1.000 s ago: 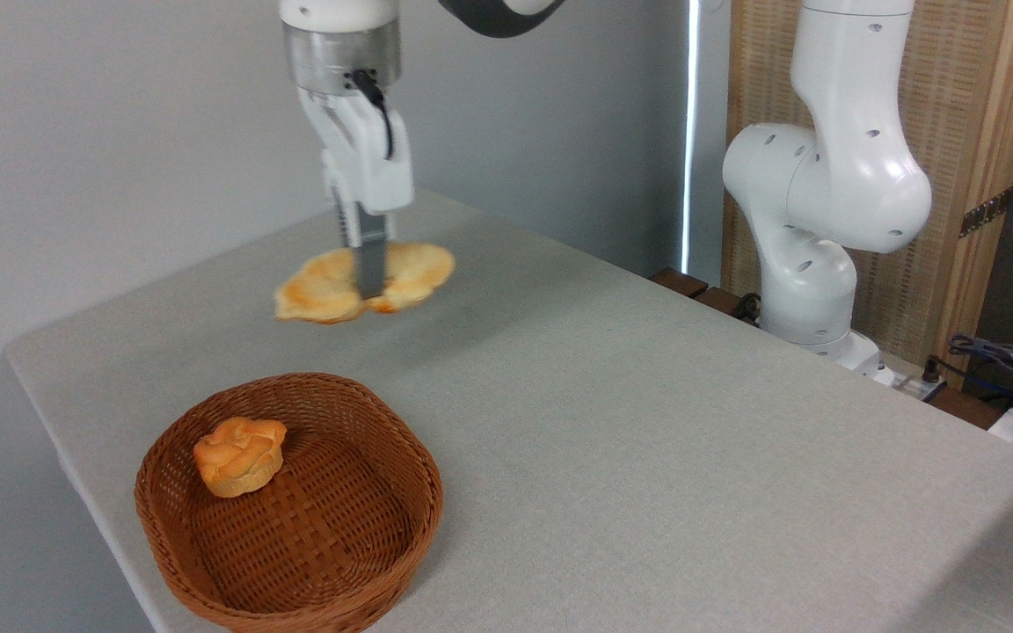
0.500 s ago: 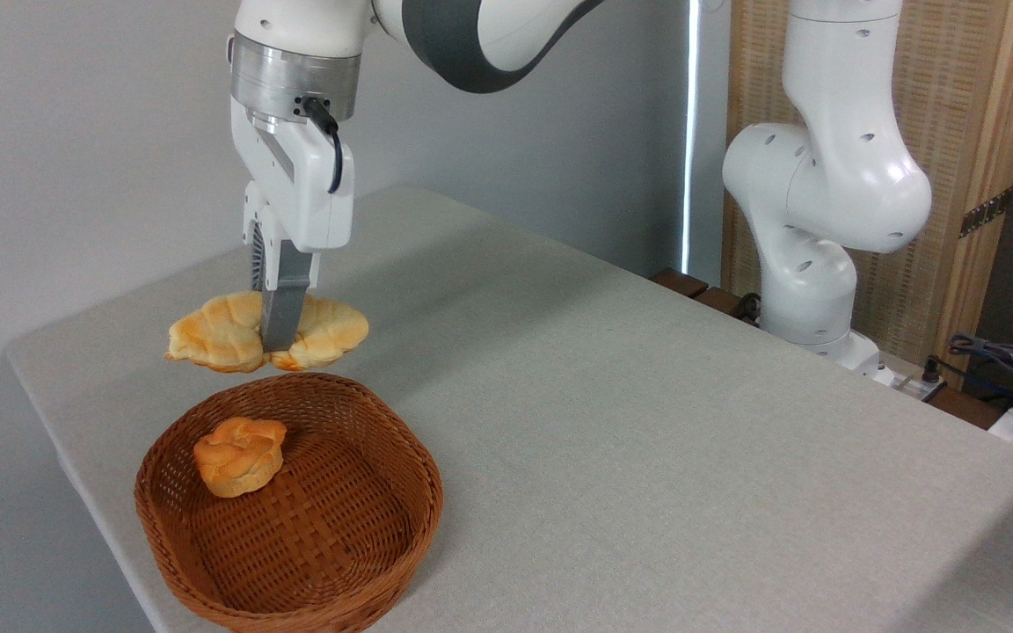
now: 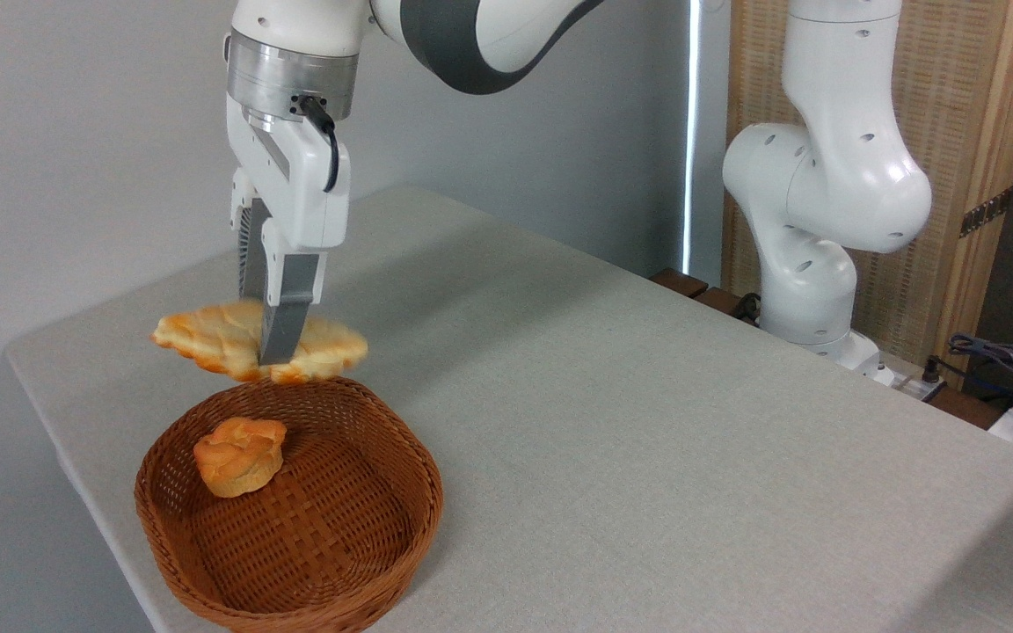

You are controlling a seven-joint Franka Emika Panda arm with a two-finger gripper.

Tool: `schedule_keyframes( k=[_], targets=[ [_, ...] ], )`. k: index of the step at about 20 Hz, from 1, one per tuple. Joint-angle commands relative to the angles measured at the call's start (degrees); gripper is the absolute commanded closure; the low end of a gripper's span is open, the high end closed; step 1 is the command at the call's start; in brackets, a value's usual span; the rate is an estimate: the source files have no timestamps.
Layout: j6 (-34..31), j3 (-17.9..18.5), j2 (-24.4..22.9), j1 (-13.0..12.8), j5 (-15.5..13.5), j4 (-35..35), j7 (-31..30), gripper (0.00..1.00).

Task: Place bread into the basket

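Nearest the camera, at the front left corner of the pale grey cloth-covered table [image 3: 647, 457], sits the round-oval reddish-brown woven wicker basket [image 3: 357, 563], shallow, with a thick rim and a flat plaited bottom. A small round knotted orange bun [image 3: 239, 455] rests inside it, against the left part of the floor.

Just above the basket's far rim I am letting go of the long, flattish, pale golden braided loaf [image 3: 207, 336] in the air, clear of the table and of the wicker. It is roughly level, its orange-brown ends reaching out to left and right. My two-finger gripper [image 3: 269, 347] is opening around the loaf's middle; the near grey finger [image 3: 282, 308] covers the centre of the bread, and the other finger stands just behind it.

My white hand points down at a slant from the silver wrist flange [image 3: 291, 77], a black cable curling down its right side. Above that, my grey-and-white forearm [image 3: 471, 35] runs up and out of the top of the view.

Farther back on the right, my white base and lower joints [image 3: 823, 202] rise beside the table's far edge, in front of a slatted wooden panel [image 3: 964, 132]. Dark cables [image 3: 999, 360] lie at the far right.
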Motion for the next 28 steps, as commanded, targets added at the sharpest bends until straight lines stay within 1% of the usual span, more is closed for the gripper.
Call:
schedule_keyframes(
  k=[1,8,9,11,13,14,16,17,18,19,20,21,24,28],
  targets=[
    [0.65,0.39,0.33,-0.5,0.21,0.79,-0.31,0.0],
    [0.65,0.48,0.07,-0.5,0.21,0.79,-0.48,0.0],
    [0.65,0.48,-0.19,-0.5,-0.14,0.88,-0.66,0.0],
    [-0.31,0.57,-0.9,-0.41,-2.16,0.97,-2.32,0.0],
    [-3.89,1.18,-2.3,-0.32,-2.43,0.97,-7.31,0.0],
    [-6.96,1.09,-3.09,-0.32,-2.08,0.97,-8.38,0.0],
    [-14.51,1.09,-3.54,-0.32,-1.9,1.49,-8.66,0.0],
    [-19.34,1.18,-3.28,-0.32,-1.38,3.85,-9.09,0.0],
    [-24.43,1.18,-2.66,-0.32,0.8,6.31,-9.45,0.0],
    [-28.49,1.18,-1.7,-0.32,3.87,8.16,-9.62,0.0],
    [-30.96,0.83,-1.17,-0.32,6.42,9.31,-9.8,0.0],
    [-31.77,0.74,-0.99,-0.41,7.32,9.58,-10.76,0.0],
    [-31.78,0.66,-0.29,-0.41,7.59,10.02,-15.41,0.0],
    [-31.78,1.27,0.24,-0.5,7.68,10.02,-14.99,0.0]
  ],
)
